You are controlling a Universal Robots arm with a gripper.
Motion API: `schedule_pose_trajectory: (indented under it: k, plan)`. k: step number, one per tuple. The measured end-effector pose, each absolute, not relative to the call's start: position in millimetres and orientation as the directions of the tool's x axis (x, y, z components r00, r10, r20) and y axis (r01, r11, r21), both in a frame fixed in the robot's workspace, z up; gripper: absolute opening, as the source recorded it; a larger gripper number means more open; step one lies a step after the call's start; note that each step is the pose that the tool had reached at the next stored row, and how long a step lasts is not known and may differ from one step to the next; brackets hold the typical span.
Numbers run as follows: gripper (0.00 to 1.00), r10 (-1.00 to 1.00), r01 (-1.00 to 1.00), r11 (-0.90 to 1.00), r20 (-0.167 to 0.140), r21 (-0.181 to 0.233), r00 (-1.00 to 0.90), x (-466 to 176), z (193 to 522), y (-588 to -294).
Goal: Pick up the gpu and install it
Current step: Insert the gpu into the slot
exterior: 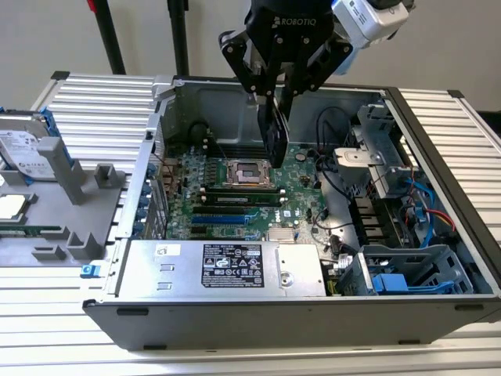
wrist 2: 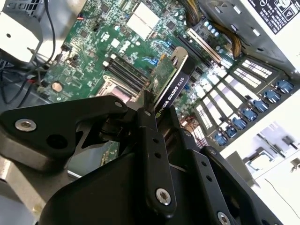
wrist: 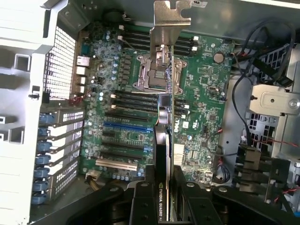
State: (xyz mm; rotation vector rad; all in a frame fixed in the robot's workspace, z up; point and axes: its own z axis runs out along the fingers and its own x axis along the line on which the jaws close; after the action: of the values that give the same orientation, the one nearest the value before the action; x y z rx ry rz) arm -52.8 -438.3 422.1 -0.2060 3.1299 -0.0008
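One card, one gripper: up in the upper middle of the exterior view it's got the gpu pinched tight. The card hangs straight down below it inside the open computer case, over the motherboard and, as far as I can tell, not touching it. Its long axis is roughly horizontal, with the silver bracket at the end farthest from the grip. The expansion slots sit to the card's lower left, near but apart.
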Motion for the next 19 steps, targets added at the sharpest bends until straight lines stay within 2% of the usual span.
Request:
schedule_pose_trajectory:
  k: [19]
  plan:
    - [0.0,-0.249,-0.249,0.968,-0.005,-0.001,-0.968,-52.8,422.1,-438.3]
